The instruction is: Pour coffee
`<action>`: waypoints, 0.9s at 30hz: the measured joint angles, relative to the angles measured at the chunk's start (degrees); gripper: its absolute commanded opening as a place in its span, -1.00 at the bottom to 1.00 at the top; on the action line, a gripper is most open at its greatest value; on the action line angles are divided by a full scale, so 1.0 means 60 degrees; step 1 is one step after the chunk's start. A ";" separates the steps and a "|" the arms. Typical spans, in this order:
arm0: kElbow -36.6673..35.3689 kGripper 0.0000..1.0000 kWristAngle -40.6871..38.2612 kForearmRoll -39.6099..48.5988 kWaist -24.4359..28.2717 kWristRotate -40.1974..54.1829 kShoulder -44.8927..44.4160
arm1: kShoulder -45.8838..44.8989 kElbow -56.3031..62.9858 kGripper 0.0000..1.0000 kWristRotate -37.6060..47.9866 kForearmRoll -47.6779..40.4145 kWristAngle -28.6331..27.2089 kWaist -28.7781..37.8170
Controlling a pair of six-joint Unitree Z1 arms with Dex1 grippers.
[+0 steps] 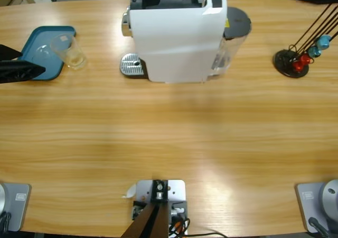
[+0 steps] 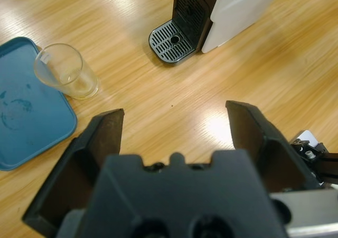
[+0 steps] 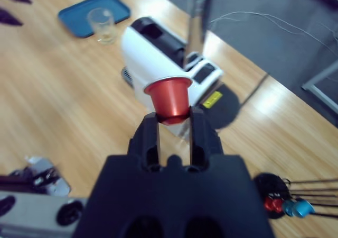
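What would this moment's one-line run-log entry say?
left end effector: open, empty | right end effector: shut on red capsule | glass: beside tray

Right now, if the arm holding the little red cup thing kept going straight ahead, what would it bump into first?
Probably the white coffee machine. The right gripper, jaws shut on the red coffee capsule, points straight at the machine's top. Depth is hard to judge, but nothing else shows in between.

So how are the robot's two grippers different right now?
The right gripper is shut on a red coffee pod, while the left gripper is wide open and holds nothing. The right gripper is raised and points at the white coffee machine; the left gripper looks down at the table near a glass and blue tray. Both are black with two jaws.
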 measured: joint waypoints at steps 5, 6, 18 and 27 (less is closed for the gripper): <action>0.0012 0.62 -0.0038 0.0000 -0.0031 0.0002 -0.0001 | 0.0917 -0.0619 -0.79 -0.0552 0.0023 0.0276 0.1122; 0.0021 0.62 -0.0038 0.0001 -0.0054 0.0014 -0.0001 | 0.1134 -0.0769 -0.78 -0.0771 0.0023 0.0300 0.1272; 0.0089 0.62 -0.0039 0.0000 -0.0211 0.0064 -0.0002 | 0.3496 -0.1761 -0.78 -0.3436 -0.0265 0.0338 0.1485; 0.0191 0.63 -0.0039 0.0000 -0.0258 0.0064 -0.0230 | 0.4340 -0.1969 -0.78 -0.4657 -0.1318 -0.0300 0.1447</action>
